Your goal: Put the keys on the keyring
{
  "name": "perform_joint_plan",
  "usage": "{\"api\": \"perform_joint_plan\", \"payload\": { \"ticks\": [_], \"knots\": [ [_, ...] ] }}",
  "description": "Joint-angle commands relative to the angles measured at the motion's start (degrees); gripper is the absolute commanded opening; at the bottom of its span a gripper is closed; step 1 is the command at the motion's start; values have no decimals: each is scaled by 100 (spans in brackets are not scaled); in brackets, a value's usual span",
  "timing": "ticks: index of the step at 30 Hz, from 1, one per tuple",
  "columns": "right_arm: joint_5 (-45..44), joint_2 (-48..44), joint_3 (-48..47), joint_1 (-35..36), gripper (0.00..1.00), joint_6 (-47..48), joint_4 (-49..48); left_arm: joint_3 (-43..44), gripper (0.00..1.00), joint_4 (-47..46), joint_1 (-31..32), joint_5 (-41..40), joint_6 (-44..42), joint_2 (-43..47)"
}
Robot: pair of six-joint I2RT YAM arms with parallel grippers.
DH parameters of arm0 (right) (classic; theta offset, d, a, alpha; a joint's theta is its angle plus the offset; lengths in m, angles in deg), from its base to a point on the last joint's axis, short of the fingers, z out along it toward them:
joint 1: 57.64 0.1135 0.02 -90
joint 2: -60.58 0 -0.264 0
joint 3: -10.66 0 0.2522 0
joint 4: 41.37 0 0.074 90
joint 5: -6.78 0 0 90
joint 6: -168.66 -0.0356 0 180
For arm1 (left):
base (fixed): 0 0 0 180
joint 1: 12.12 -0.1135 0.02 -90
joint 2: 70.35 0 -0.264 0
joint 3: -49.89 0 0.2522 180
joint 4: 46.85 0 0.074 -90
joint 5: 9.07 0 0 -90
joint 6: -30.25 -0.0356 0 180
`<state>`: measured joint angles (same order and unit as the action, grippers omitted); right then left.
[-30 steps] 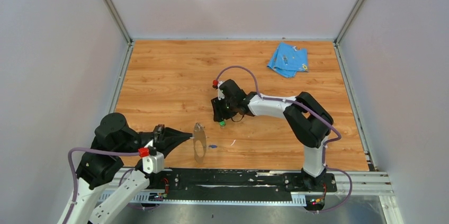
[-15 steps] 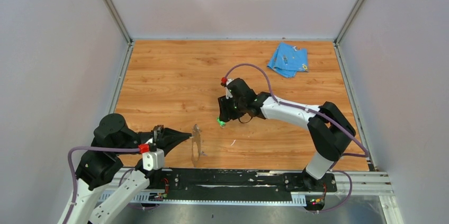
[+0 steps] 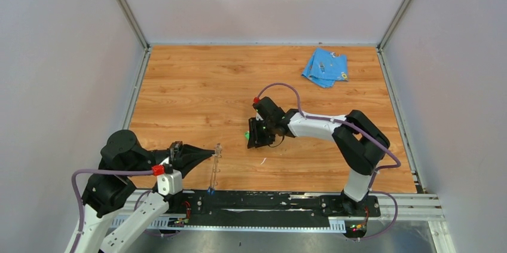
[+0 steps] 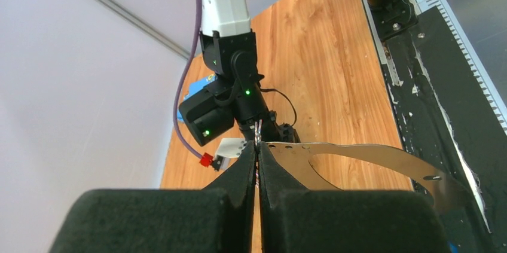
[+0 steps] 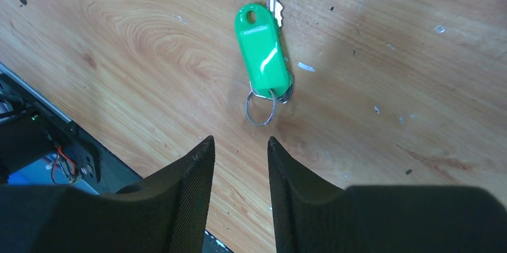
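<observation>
At the near edge of the table [image 3: 179, 85]: left gripper [image 4: 257, 152], jaws closed tight on the keyring [image 4: 370, 154], its thin grey band held clear of the surface. Mid-table: right gripper [image 5: 239, 145], jaws partly apart and empty, just above the green key [image 5: 263, 55], which lies flat on the wood.

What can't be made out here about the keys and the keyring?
- Top view: the keyring is seen edge-on as a thin line, and any opening in it is too fine to see.
- Top view: a blue speck by its near end is too small to identify.
- Right wrist view: the green key has its metal part mostly hidden under its green plastic.
- Left wrist view: the keyring's gripped stretch is hidden between the left fingers.
</observation>
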<state>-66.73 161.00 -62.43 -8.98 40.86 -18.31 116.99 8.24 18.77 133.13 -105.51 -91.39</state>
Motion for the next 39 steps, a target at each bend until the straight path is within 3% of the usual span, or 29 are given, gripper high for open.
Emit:
{"api": "perform_joint_plan", "payload": {
  "ticks": [1, 14, 19, 20, 27, 33, 39],
  "knots": [
    [-80, 305, 40, 83, 39, -560, -143, 149, 0, -74, 12, 11, 34, 91],
    [-1083, 380, 170, 150, 24, -798, -284, 80, 0, -72, 13, 7, 5, 212],
    [-1536, 445, -94, 131, 5, -351, -61, 80, 0, -67, 13, -8, 45, 238],
    [-1625, 463, -167, 126, 1, -199, 37, 72, 0, -70, 13, -6, 54, 240],
    [-2204, 254, -233, 126, 1, 1136, 414, 64, 0, -69, 11, -9, 111, 249],
    [-1660, -36, 34, 126, 0, 2722, 377, 34, 0, -71, 13, 42, 121, 203],
    [-1313, -579, 254, 141, 0, 3695, 430, 49, 0, -71, 9, 161, 323, 65]
  ]
}}
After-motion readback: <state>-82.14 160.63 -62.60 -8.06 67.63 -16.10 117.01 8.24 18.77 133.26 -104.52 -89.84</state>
